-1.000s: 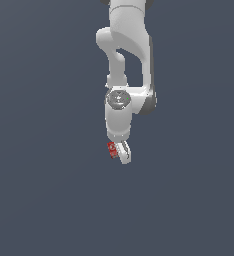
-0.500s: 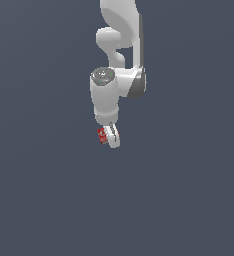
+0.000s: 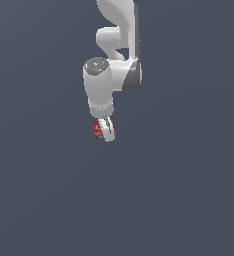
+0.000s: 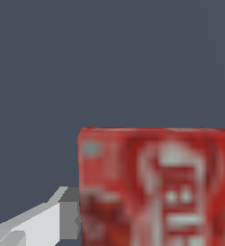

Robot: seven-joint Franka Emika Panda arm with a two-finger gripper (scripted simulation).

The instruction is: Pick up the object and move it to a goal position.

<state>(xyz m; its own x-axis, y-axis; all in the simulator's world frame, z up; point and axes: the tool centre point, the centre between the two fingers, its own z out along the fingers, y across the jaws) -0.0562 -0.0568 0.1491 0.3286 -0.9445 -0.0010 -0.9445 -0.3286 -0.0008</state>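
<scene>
- Since a second ago the arm [image 3: 111, 75] has swung toward the exterior view's left and lifted a bit, so the gripper [image 3: 107, 131] now sits just above the middle of that frame, and the red box [image 3: 98, 130] came along with it.
- Wrist view first since it's closest: the box [image 4: 155, 187] fills the lower right of the frame, with one pale grey finger [image 4: 35, 223] touching its edge from the lower left.
- Gripper is pinched on the box; only one finger shows up close, but the box hangs off the fingertips in mid-air in the exterior view.
- Arm pose: it comes down from the top of the exterior frame, wrist pointing straight down, fingers at the bottom.
- Nothing around it but flat dark blue-grey background in both views.
- Box looks flat and red, with blurry white lettering and a darker patch toward one lower corner.
</scene>
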